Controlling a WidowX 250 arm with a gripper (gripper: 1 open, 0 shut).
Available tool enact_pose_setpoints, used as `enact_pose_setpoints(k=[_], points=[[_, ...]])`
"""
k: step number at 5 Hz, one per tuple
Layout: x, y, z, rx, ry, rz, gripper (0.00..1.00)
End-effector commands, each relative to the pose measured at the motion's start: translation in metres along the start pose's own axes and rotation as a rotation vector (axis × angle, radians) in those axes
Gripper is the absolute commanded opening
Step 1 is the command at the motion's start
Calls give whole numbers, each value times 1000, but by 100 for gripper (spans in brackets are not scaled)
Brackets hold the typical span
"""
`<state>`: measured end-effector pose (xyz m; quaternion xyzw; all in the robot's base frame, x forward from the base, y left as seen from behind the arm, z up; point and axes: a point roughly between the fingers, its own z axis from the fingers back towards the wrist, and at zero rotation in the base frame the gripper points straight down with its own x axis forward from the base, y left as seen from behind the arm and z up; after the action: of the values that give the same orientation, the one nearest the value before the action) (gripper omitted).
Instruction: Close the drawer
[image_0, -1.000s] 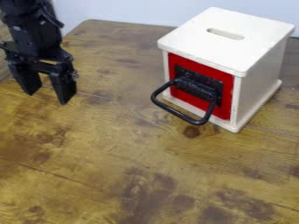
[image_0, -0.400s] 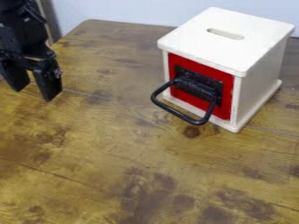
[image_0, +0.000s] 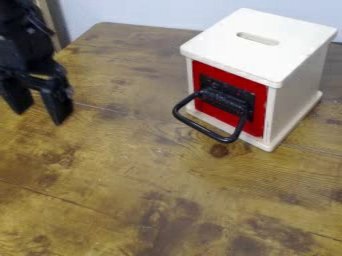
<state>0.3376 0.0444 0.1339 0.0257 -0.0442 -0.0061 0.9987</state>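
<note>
Drawer (image_0: 231, 98), fingers (image_0: 38, 108) pointing down, apart

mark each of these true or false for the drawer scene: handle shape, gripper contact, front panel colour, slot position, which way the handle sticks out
1. The drawer's handle is a black loop. True.
2. The gripper is gripping the handle. False: it is well away from it, at the left edge of the picture.
3. The drawer's front panel is blue. False: it is red.
4. The slot is in the top of the cream wooden box. True.
5. The handle lies flat against the front panel. False: it juts out from it, over the wooden tabletop.
</note>
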Motion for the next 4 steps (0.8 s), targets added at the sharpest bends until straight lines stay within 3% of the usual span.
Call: enact_pose_setpoints(k=[1, 2, 3, 4], points=[[4, -1, 20, 46, -82, 34, 100], [3, 7, 7, 55, -72, 79, 100], [10, 19, 1, 54, -63, 76, 100], [18, 26, 4, 53, -64, 78, 100]])
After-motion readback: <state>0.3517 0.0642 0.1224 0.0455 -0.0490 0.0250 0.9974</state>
